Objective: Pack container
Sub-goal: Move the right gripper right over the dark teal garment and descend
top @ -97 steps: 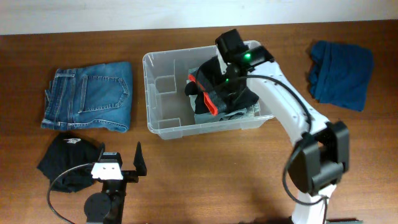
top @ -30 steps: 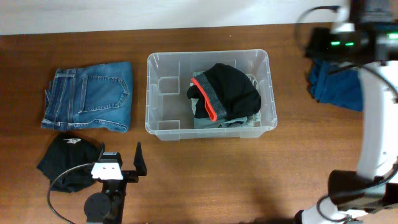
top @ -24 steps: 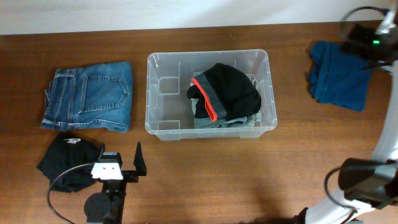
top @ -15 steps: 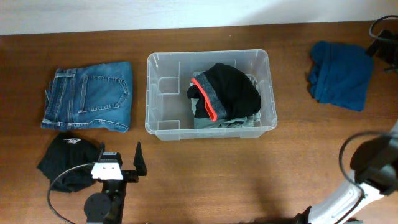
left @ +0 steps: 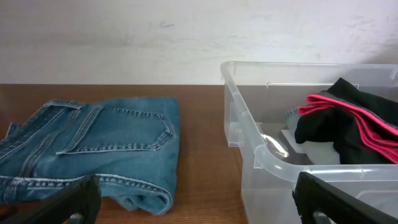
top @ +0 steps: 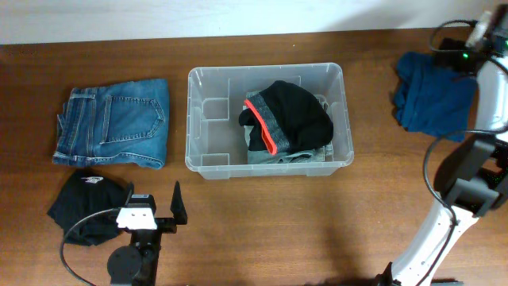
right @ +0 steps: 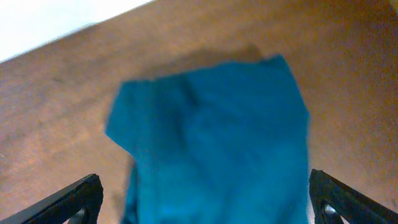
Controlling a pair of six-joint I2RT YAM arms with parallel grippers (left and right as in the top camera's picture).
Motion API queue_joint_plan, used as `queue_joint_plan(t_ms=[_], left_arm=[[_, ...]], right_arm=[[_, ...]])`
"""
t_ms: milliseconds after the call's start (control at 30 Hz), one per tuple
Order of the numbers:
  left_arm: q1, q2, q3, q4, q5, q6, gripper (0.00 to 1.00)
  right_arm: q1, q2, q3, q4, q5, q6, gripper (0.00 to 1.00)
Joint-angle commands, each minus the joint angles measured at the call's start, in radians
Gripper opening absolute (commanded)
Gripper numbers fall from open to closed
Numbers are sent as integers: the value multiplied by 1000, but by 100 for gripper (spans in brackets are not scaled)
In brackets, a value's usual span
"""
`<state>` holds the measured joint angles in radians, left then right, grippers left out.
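Note:
The container [top: 214, 137], a clear plastic tub, stands mid-table. Its right half holds a black garment with orange-red trim [top: 292, 115] on top of a grey one [top: 287, 156]. At the far right lies a crumpled blue cloth [top: 432, 95]. My right gripper [right: 205, 200] hovers above the blue cloth [right: 217, 143], open, with nothing between its fingers. My left gripper [left: 199, 202] is held well above the table at the front left, open and empty. It faces the gap between the folded jeans [left: 93, 143] and the container's near corner [left: 249, 134].
Folded blue jeans [top: 115, 123] lie left of the container. A crumpled black garment [top: 79, 208] sits at the front left beside the left arm's base. The right arm's white links rise along the right edge. A pale wall runs behind the table.
The right arm has left the container, swung out to the far right and now hangs over the blue cloth, jaws wide. The black garment stays in the tub. The left arm is still.

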<state>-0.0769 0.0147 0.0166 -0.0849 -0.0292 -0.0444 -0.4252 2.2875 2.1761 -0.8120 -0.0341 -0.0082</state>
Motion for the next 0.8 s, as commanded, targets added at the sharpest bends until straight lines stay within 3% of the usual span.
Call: queue_joint_plan(t_ms=[0,267,533,767], left_arm=[[4,-7,-7,2,8,15,99],[4,-7,-7,2,8,15,99],[4,-7,-7,2,8,15,99],[4,-7,-7,2,8,15,99]], right_arm=[[46,43,2,36,85,-17,98],[31,144,2,54,109,69,98],[18,265,2,6,87,68,98],[6,349,2,-190,42,69,98]])
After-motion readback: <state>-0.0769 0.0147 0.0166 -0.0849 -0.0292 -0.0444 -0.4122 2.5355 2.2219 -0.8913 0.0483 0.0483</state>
